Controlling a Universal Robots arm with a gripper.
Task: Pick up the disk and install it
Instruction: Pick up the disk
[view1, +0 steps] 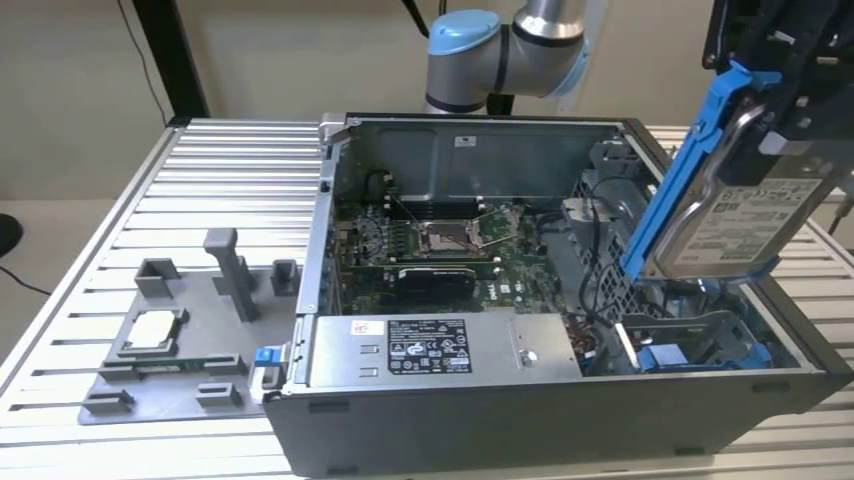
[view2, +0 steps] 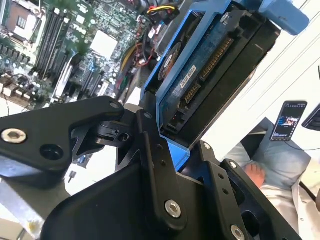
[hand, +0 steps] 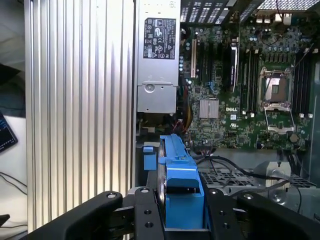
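Observation:
The disk (view1: 741, 215) is a silver-grey drive with a white label, framed by a blue bracket (view1: 681, 170). It hangs tilted on edge above the side of the open computer case (view1: 561, 410) at the exterior view's right. My gripper (view1: 774, 120) is shut on its upper end. Below it lies a drive bay (view1: 694, 345) with blue plastic parts. In the second wrist view the disk (view2: 215, 65) shows its connector edge, clamped in my gripper (view2: 175, 145). In the first wrist view the disk's (hand: 180, 175) blue edge stands inside my gripper (hand: 181, 212).
Inside the case lie the motherboard (view1: 441, 240) and a silver power supply box (view1: 427, 345) with a black label. A grey fixture (view1: 174, 350) holding a small square chip (view1: 150, 328) lies at the exterior view's left. A person's hand (view2: 255, 172) and a phone (view2: 287, 120) lie beyond the table.

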